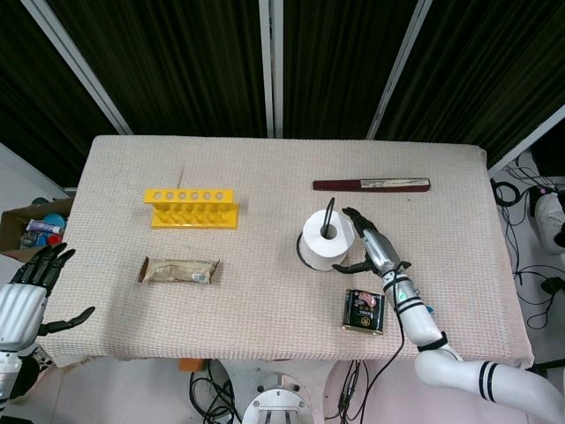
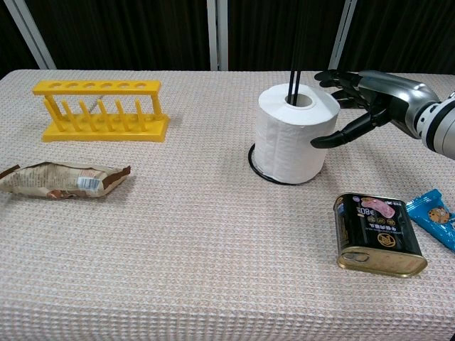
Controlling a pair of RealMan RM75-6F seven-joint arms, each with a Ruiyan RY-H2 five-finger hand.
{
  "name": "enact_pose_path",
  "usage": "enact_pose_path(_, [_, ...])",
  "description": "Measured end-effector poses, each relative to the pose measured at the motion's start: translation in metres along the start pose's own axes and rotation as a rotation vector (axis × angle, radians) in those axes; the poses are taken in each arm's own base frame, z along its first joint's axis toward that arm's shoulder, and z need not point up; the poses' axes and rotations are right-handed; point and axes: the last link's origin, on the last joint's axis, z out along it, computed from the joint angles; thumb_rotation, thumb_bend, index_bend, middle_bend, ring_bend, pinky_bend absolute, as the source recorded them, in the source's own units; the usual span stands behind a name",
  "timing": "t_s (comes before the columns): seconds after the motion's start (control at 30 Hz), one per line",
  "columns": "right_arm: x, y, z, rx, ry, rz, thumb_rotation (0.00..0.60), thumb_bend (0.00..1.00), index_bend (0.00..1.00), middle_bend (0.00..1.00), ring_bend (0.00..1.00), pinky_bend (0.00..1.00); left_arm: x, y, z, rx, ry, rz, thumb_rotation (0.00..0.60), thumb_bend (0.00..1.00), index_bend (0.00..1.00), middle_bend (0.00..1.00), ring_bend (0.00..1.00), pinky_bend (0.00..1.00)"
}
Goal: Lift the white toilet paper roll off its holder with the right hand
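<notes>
The white toilet paper roll (image 1: 325,241) (image 2: 293,141) stands upright on its black holder, whose thin rod (image 2: 292,82) pokes up through the core and whose ring base (image 2: 254,164) shows under the roll. My right hand (image 1: 372,245) (image 2: 367,100) is right beside the roll's right side, fingers spread around it; the thumb tip touches or nearly touches the paper. It holds nothing. My left hand (image 1: 33,287) hangs open off the table's left front corner, seen only in the head view.
A black tin can (image 2: 379,232) (image 1: 364,311) lies near my right forearm. A blue snack packet (image 2: 435,216) lies at the right edge. A yellow rack (image 1: 192,208), a brown wrapper (image 1: 179,270) and a dark red flat bar (image 1: 371,185) sit farther off.
</notes>
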Motion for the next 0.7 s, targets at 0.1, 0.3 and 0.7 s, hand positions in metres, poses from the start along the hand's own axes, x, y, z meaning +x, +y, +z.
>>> enact_pose_path(0.1, [-0.002, -0.001, 0.003, -0.008, -0.013, 0.014, 0.600, 0.01, 0.00, 0.00, 0.00, 0.00, 0.001, 0.000, 0.000, -0.001, 0.003, -0.001, 0.353, 0.15, 0.09, 0.05, 0.06, 0.22])
enact_pose_path(0.3, [-0.008, -0.004, 0.011, -0.005, -0.010, 0.045, 0.600, 0.05, 0.00, 0.04, 0.03, 0.06, 0.000, -0.001, 0.001, -0.001, 0.000, -0.003, 0.355, 0.15, 0.09, 0.05, 0.06, 0.22])
enact_pose_path(0.7, [-0.013, -0.004, 0.017, -0.030, 0.018, 0.091, 0.600, 0.20, 0.34, 0.38, 0.40, 0.48, 0.001, -0.002, 0.000, 0.000, 0.002, -0.005, 0.353, 0.15, 0.09, 0.05, 0.06, 0.22])
